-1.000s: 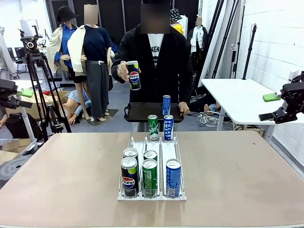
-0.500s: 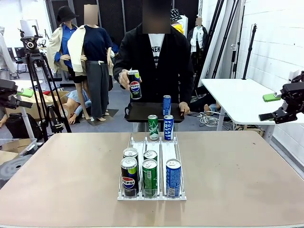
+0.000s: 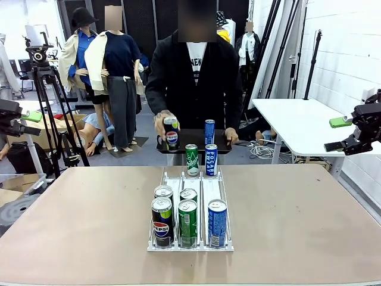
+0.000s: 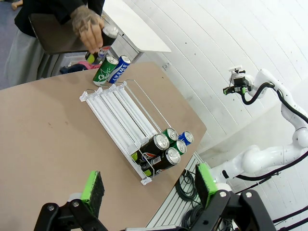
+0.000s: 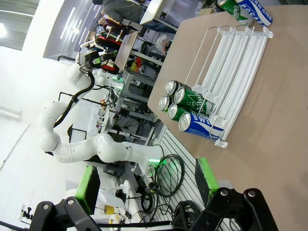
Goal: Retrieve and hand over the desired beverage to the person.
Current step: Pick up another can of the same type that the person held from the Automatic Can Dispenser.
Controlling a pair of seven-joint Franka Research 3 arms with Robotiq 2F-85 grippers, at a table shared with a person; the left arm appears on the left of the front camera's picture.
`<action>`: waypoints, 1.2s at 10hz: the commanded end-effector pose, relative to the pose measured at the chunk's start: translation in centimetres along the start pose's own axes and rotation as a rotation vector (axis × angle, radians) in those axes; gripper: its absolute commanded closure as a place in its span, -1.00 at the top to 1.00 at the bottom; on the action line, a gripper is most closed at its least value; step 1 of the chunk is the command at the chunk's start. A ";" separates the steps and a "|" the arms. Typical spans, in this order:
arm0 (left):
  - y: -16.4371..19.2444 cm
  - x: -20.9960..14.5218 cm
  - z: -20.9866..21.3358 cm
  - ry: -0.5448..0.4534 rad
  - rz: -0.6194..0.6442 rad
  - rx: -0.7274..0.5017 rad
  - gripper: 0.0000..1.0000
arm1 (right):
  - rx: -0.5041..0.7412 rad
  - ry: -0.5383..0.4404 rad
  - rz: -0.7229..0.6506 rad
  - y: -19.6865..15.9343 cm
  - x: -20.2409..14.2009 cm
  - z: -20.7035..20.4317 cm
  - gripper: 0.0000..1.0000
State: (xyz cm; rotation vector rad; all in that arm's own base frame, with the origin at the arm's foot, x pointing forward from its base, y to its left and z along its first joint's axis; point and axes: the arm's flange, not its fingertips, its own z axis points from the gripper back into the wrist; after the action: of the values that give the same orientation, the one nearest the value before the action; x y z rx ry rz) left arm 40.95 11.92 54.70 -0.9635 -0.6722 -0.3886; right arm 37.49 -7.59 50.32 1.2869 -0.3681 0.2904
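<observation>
Left hand [image 4: 149, 185], right hand [image 5: 147, 179]: mine, both wide open, empty. Pepsi can [image 3: 171, 136]: held by person's hand [image 3: 161, 123] at tray [image 3: 193, 142], being lowered. Rack [image 3: 190, 246]: cans [image 3: 188, 219] queued at my end for picking.

I'm counting nine drink cans: three Pepsi cans [image 3: 161, 223], three green cans [image 3: 188, 220] and three blue cans [image 3: 217, 221]. Five are standing at the six o'clock end of the one white three-lane rack [image 3: 202, 179] and two at its twelve o'clock end. One blue is sitting on the single black tray [image 3: 184, 137]. One Pepsi is sitting in the hand [image 3: 163, 125] of the one person [image 3: 193, 77].
</observation>
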 end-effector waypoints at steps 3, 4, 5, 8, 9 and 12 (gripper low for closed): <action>-0.2 0.0 0.0 -0.012 0.003 -0.014 1.00 | 0.002 0.005 0.003 0.0 -0.5 -0.2 1.00; -0.2 0.0 0.0 -0.012 0.003 -0.014 1.00 | 0.002 0.005 0.003 0.0 -0.5 -0.2 1.00; -0.2 0.0 0.0 -0.012 0.003 -0.014 1.00 | 0.002 0.005 0.003 0.0 -0.5 -0.2 1.00; -0.2 0.0 0.0 -0.012 0.003 -0.014 1.00 | 0.002 0.005 0.003 0.0 -0.5 -0.2 1.00; -0.2 0.0 0.0 -0.012 0.003 -0.014 1.00 | 0.002 0.005 0.003 0.0 -0.5 -0.2 1.00; -0.2 0.0 0.0 -0.012 0.003 -0.014 1.00 | 0.002 0.005 0.003 0.0 -0.5 -0.2 1.00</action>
State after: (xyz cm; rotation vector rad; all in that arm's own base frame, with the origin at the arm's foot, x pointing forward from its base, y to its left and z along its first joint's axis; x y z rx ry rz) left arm 40.95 11.92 54.70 -0.9635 -0.6721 -0.3886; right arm 37.49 -7.59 50.32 1.2869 -0.3681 0.2904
